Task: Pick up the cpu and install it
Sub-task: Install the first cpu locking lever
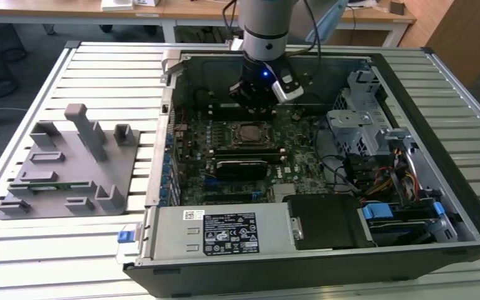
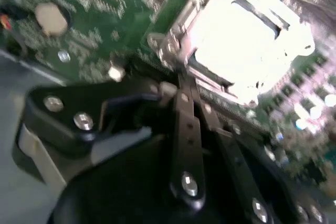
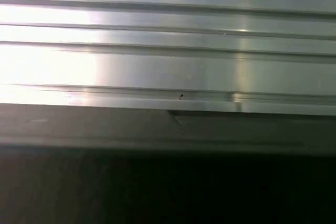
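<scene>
we see the open computer case (image 1: pixel 440 156) on the slatted table (image 1: pixel 98 69), the motherboard (image 1: pixel 302 159) flat inside. the gripper (image 1: pixel 252 107) hangs just above the board, beside the socket frame (image 1: pixel 249 134), which lies toward the case's front from it. the gripper does not carry the cpu, though we cannot tell where the cpu is, and its jaws are shut.
</scene>
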Available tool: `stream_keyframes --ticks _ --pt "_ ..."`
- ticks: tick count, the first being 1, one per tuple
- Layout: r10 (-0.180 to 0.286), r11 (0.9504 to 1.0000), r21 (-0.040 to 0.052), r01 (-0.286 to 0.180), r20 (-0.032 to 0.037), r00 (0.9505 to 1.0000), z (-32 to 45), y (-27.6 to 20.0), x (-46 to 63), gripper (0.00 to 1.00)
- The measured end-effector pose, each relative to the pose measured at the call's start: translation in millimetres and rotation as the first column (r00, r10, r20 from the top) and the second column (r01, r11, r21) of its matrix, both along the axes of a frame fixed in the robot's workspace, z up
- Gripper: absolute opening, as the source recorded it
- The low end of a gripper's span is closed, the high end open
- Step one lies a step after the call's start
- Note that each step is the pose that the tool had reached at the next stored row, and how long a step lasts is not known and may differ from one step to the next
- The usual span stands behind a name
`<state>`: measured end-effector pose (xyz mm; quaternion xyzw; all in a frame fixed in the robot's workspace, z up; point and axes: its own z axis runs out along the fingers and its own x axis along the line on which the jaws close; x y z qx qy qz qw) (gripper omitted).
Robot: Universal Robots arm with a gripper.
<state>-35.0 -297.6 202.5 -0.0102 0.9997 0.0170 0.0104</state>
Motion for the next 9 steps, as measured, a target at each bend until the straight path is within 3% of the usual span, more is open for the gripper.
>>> stream_keyframes --ticks 4,9 --pt "0.0 1.0 -0.0007 0.0 0.0003 1.0 2.7 -0.2 0.0 0.11" --pt "0.0 0.9999 -0.01 0.0 -0.0001 1.0 2.8 -1.9 0.0 0.11"
